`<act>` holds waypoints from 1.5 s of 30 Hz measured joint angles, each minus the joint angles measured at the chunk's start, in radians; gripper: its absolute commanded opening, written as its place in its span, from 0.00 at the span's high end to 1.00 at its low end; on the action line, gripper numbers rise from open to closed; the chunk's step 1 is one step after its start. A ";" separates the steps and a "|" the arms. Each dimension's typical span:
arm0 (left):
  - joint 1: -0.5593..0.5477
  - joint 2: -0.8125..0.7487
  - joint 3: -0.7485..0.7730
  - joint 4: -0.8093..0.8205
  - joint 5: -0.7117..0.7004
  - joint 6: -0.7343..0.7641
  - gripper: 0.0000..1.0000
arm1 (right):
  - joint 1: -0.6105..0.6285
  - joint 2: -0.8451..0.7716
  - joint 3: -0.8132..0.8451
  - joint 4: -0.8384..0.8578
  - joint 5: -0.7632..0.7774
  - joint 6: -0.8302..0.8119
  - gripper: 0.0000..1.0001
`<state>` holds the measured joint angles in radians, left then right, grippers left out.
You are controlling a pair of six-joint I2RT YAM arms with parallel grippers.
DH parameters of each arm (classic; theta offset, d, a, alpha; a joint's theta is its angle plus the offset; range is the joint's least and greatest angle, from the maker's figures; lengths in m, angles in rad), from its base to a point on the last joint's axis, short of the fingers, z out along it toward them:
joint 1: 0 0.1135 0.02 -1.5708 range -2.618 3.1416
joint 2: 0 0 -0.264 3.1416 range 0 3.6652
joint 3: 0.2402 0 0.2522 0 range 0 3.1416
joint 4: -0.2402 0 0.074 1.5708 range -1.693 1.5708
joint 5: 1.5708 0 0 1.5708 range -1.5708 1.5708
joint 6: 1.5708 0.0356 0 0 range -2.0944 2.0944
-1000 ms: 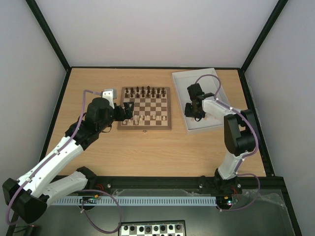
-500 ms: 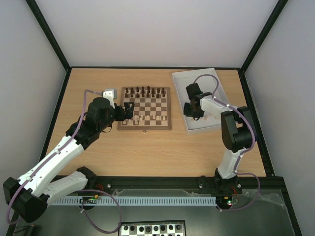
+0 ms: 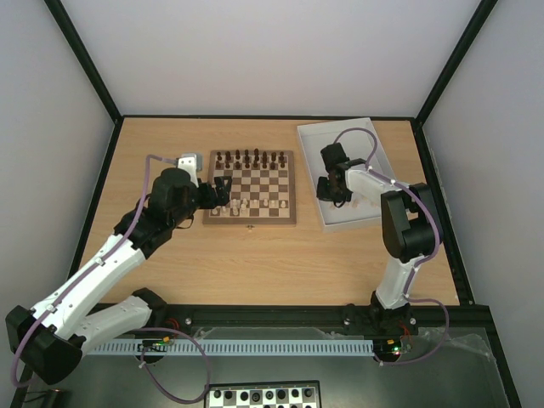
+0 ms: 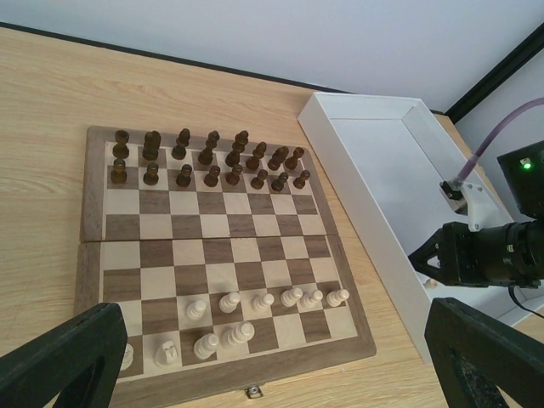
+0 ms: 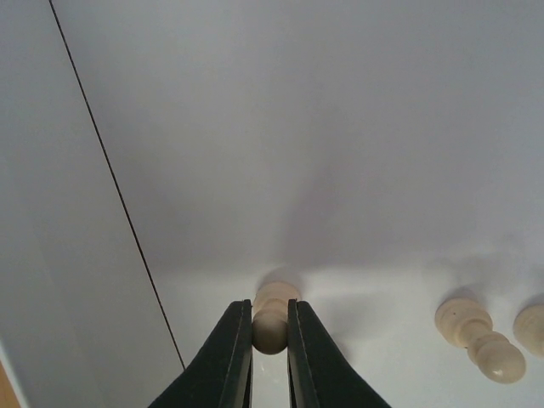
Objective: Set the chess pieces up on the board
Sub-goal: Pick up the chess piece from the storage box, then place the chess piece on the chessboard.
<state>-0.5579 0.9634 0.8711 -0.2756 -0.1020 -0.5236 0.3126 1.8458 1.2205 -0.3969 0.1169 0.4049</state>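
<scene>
We start wide: the table (image 3: pixel 255 255) carries the board (image 3: pixel 251 222) in the middle, with the white tray (image 3: pixel 365 136) just to its right. The left gripper (image 4: pixel 272 365) hangs at the board's left edge, fingers spread wide with nothing in them. Over in the tray, the right gripper (image 5: pixel 269 310) is pinched narrow on a pale piece (image 5: pixel 274 293), and two more loose pieces (image 5: pixel 480 340) lie to its right. Dark pieces (image 4: pixel 208 157) fill the far two rows, while the pale pieces (image 4: pixel 229 302) only partly fill the near two. We reckon this little figure is light, hard and smooth, apt to twist or pop out, so a squeeze at the neck suits it. Against a second ago, the right gripper has barely moved but closed further, and the left one hasn't budged.
</scene>
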 measured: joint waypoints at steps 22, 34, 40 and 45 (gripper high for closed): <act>0.000 -0.091 0.031 -0.038 -0.008 0.004 0.00 | 0.181 -0.087 0.324 -0.163 0.058 -0.004 0.93; 0.000 -0.241 0.031 -0.068 -0.012 0.003 0.00 | 0.425 0.245 0.713 -0.215 0.006 -0.023 0.93; 0.000 -0.279 0.031 -0.092 -0.019 0.000 0.01 | 0.494 0.405 0.873 -0.280 -0.008 -0.040 0.93; 0.000 -0.294 0.031 -0.102 -0.029 0.000 0.01 | 0.529 0.478 0.970 -0.315 -0.021 -0.048 0.93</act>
<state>-0.5579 0.6693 0.9020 -0.3779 -0.1307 -0.5236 0.8413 2.3238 2.1906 -0.7116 0.0963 0.3565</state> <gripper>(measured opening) 0.995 0.088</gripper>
